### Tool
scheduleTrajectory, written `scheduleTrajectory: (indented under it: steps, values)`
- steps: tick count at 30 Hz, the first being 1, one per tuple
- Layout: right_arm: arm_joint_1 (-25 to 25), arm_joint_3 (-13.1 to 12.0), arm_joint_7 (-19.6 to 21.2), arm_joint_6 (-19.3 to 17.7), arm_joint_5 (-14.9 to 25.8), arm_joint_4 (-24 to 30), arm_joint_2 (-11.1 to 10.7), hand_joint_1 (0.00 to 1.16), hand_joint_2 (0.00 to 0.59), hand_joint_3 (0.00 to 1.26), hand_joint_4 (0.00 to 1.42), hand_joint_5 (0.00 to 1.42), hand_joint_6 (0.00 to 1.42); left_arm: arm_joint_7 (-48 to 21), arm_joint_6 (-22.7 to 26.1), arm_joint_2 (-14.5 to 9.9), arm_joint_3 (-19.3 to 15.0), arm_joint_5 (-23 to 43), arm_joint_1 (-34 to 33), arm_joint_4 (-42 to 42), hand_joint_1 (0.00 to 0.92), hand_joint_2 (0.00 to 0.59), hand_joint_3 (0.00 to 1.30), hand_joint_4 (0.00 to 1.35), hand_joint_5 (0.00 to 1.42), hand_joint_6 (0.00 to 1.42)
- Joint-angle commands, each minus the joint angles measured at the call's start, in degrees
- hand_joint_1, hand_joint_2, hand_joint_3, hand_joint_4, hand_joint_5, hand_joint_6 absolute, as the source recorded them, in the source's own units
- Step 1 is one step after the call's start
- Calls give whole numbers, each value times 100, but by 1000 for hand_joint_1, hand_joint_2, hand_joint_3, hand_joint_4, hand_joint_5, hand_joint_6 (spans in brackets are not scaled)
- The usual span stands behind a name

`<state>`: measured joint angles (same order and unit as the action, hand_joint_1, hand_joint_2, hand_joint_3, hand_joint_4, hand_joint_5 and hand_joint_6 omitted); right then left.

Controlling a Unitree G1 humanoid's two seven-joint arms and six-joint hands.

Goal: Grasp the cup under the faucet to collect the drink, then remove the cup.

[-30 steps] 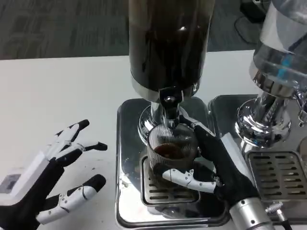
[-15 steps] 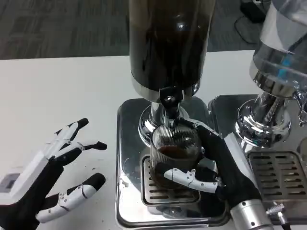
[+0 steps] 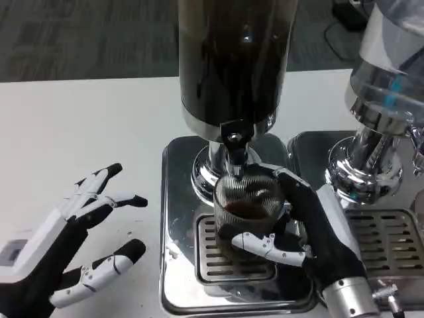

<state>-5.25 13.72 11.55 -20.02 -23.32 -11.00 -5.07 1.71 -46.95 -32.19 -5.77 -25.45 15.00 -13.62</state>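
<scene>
A ribbed clear cup (image 3: 248, 202) with dark drink in its bottom stands over the drip grate (image 3: 218, 262), just below the black faucet (image 3: 233, 147) of the dark drink dispenser (image 3: 232, 63). My right hand (image 3: 311, 228) grips the cup from the right, thumb across its front and fingers behind it. My left hand (image 3: 66, 235) hovers over the white table at the lower left, fingers spread, holding nothing.
The dispenser stands on a shiny steel base (image 3: 175, 199). A second dispenser (image 3: 387, 86) with a clear tank and its own drip grate (image 3: 387, 245) stands close on the right. The white table (image 3: 79, 132) stretches to the left.
My right hand and the cup have shifted slightly right and toward me under the faucet. The left hand has stayed in place.
</scene>
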Motion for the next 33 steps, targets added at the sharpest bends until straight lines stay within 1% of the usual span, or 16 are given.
scheduleTrajectory:
  steps: [1,3,7,12,15,18,24,27,29,33]
  values:
    - [-20,-70,197,-371,58,81,35,953,138,376,492,752,1073,38,8,-38,42,-18,-76,-38,0,210,333,0,0,0]
    - [-55,-97,245,-406,34,150,32,953,138,380,494,761,1077,31,-21,-54,57,-23,-110,-67,0,210,333,0,0,0]
    - [-123,-140,308,-432,-58,287,-52,954,138,384,506,767,1106,21,-69,-80,90,-32,-192,-141,0,207,334,0,0,0]
    - [-351,-180,265,-494,-114,558,-187,954,138,392,517,779,1128,25,-100,-92,117,-30,-265,-215,0,206,330,0,0,0]
    - [-468,-171,199,-470,-76,642,-215,954,138,396,518,779,1131,36,-120,-91,139,-29,-313,-265,0,205,328,0,0,0]
    - [-549,-171,225,-462,-142,779,-227,954,138,401,528,783,1134,33,-137,-98,171,-18,-348,-313,0,205,327,0,0,0]
    - [-802,-254,144,-439,-101,1189,-301,953,138,403,534,796,1158,44,-172,-124,221,-27,-404,-363,0,205,327,0,0,0]
    - [-979,-317,61,-388,-63,1443,-350,945,136,416,534,796,1162,34,-198,-171,224,-43,-418,-346,0,205,325,0,0,0]
    - [-1134,-355,6,-394,-51,1627,-406,944,137,416,534,796,1163,27,-207,-206,221,-55,-433,-336,0,205,283,0,0,0]
    - [-1305,-375,-48,-411,-36,1775,-441,940,141,420,534,796,1165,-45,-264,-310,233,16,-471,-384,0,205,261,0,0,0]
